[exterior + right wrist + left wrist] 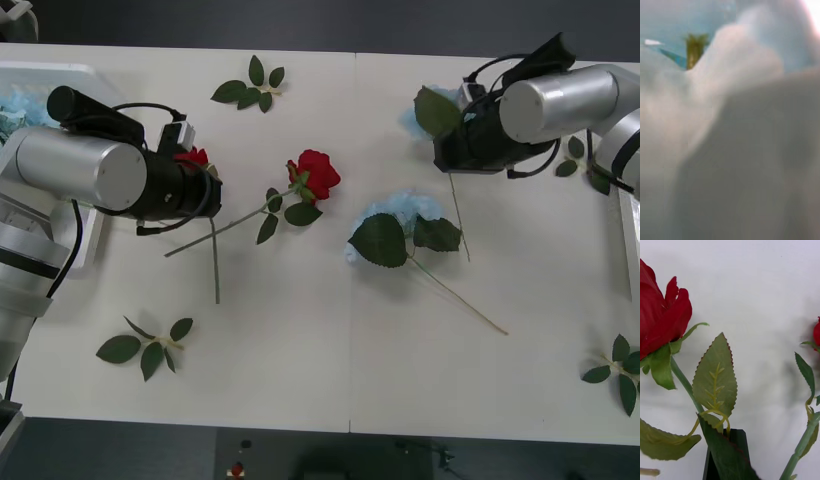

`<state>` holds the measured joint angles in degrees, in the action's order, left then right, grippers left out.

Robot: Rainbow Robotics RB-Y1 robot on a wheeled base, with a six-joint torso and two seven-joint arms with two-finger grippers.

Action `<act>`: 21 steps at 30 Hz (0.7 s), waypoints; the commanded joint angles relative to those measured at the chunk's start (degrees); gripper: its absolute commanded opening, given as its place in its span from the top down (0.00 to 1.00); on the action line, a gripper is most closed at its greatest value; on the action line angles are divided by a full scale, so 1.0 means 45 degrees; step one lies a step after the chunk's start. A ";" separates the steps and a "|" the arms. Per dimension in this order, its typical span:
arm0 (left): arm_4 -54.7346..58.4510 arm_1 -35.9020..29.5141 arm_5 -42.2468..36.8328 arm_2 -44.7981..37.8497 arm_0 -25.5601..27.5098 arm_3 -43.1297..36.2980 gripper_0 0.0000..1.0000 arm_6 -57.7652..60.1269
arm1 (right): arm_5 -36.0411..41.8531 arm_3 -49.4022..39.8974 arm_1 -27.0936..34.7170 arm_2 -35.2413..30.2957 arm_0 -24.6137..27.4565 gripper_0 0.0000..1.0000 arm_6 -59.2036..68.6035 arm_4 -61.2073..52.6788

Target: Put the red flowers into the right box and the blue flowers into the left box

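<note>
Table (300, 380), white, bearing everything listed. Left box (60, 75) at its far left corner. Blue flower (400, 225) lying right of table centre; another blue flower (432, 112) at the right gripper (450, 140), finger state cannot be told. Red rose (315, 175) lying at table centre. Second red rose (662, 322) clenched by its stem in the left gripper (195, 175). Leaf sprig (250, 85) near far edge.

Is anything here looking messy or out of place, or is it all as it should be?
Loose green leaf sprigs with no blooms lie scattered on the white table, as if shed. One red artificial rose and one pale blue fluffy flower lie flat mid-table. Each arm carries a flower: left gripper a rose, right gripper a blue one.
</note>
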<state>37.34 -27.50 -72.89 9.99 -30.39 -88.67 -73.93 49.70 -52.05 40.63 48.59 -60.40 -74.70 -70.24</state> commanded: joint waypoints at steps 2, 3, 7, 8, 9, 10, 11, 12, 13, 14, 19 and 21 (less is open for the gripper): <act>-0.0076 -0.0158 0.0124 0.0026 -0.0063 -0.0316 0.86 -0.0680 | -0.0048 -0.0893 0.1421 -0.0407 -0.0425 1.00 0.0018 -0.1012; -0.0115 -0.0158 0.0202 0.0026 -0.0044 -0.0296 0.67 -0.0680 | -0.0068 -0.1050 0.1675 -0.0407 -0.0425 1.00 -0.0021 -0.1246; -0.0213 -0.0138 0.0378 0.0046 -0.0024 -0.0062 0.19 -0.0719 | -0.0126 -0.1655 0.2398 -0.0407 -0.0386 1.00 -0.0275 -0.2204; -0.0213 -0.0138 0.0456 0.0026 -0.0024 0.0055 0.09 -0.0758 | -0.0146 -0.1928 0.2671 -0.0407 -0.0367 1.00 -0.0372 -0.2536; -0.0213 -0.0138 0.0553 0.0046 -0.0024 0.0133 0.02 -0.0797 | -0.0185 -0.2300 0.2964 -0.0407 -0.0308 1.00 -0.0450 -0.2907; -0.0252 -0.0138 0.0651 0.0046 -0.0024 0.0250 0.00 -0.0836 | -0.0321 -0.2729 0.3257 -0.0407 -0.0211 1.00 -0.0548 -0.3278; -0.0271 -0.0138 0.0690 0.0046 -0.0024 0.0290 0.00 -0.0856 | -0.0400 -0.2925 0.3413 -0.0407 -0.0172 1.00 -0.0587 -0.3434; -0.0310 -0.0099 0.0807 0.0046 -0.0024 0.0407 0.00 -0.0856 | -0.0595 -0.3393 0.3765 -0.0407 -0.0015 1.00 -0.0724 -0.4000; -0.0369 -0.0099 0.0944 0.0046 -0.0024 0.0563 0.00 -0.0895 | -0.0868 -0.3706 0.4097 -0.0407 0.0141 1.00 -0.1075 -0.4879; -0.0389 -0.0079 0.1042 0.0046 -0.0024 0.0661 0.00 -0.0934 | -0.1025 -0.3842 0.4253 -0.0407 0.0239 1.00 -0.1310 -0.5465; -0.0584 0.0233 0.2077 0.0104 -0.0102 0.1520 0.00 -0.1188 | -0.1357 -0.4409 0.5464 -0.0505 0.1000 1.00 -0.5196 -1.0778; -0.0584 0.0350 0.2409 0.0202 -0.0161 0.1559 0.00 -0.1266 | -0.1279 -0.4526 0.5737 -0.0583 0.1313 1.00 -0.6876 -1.2340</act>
<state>35.03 -27.12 -63.92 10.05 -30.39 -81.38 -77.76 43.96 -71.35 63.81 46.97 -55.70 -96.35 -121.06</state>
